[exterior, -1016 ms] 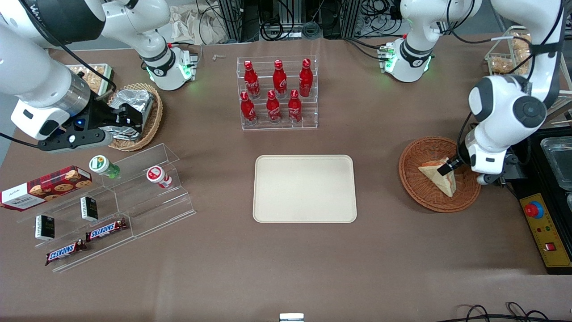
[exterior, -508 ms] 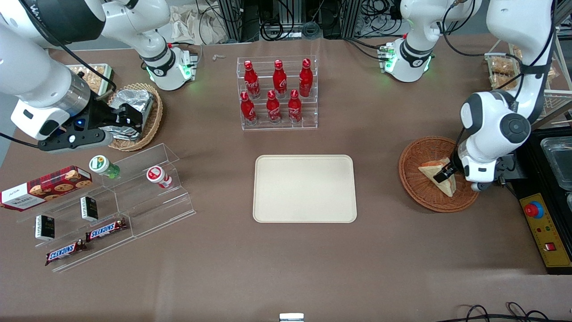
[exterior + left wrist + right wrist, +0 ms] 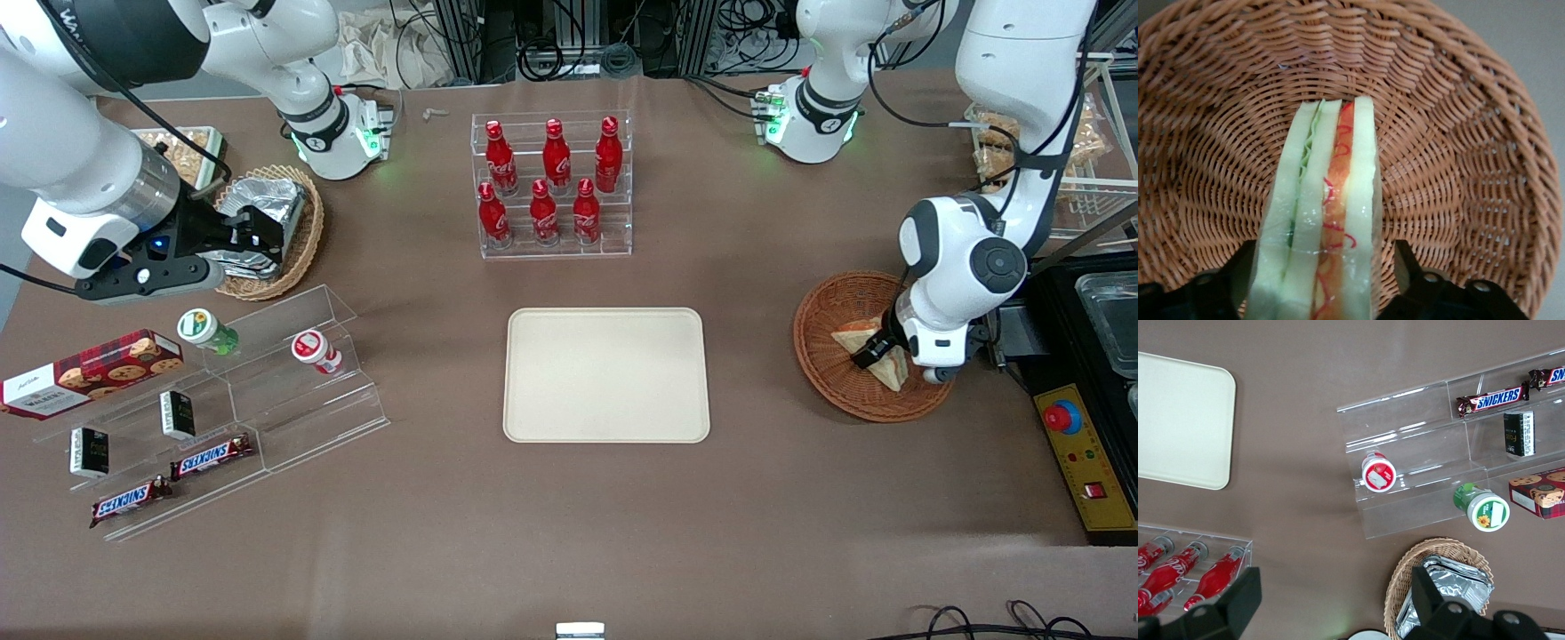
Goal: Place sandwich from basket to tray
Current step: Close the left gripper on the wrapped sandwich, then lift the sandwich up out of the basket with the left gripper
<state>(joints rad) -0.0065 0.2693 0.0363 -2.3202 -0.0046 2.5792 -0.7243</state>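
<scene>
Claw (image 3: 873,353) astride sandwich (image 3: 1328,220) in basket (image 3: 822,373); tray (image 3: 606,375) bare.

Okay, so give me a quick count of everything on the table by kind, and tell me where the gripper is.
Red bottles: 6
Snickers bars: 2
Small dark boxes: 2
Capped cups: 2
Cookie box: 1
Wicker baskets, including the basket: 2
Tray: 1
Sandwich: 1
Total: 17
The gripper straddles the sandwich in the basket, fingers open.

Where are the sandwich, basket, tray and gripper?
sandwich (image 3: 1325,220): left wrist view, cut edge with filling.
basket (image 3: 827,302): front view, bare woven wall.
tray (image 3: 605,373): front view, bare middle.
gripper (image 3: 873,348): front view, between fingertips, at the sandwich in the basket.
</scene>
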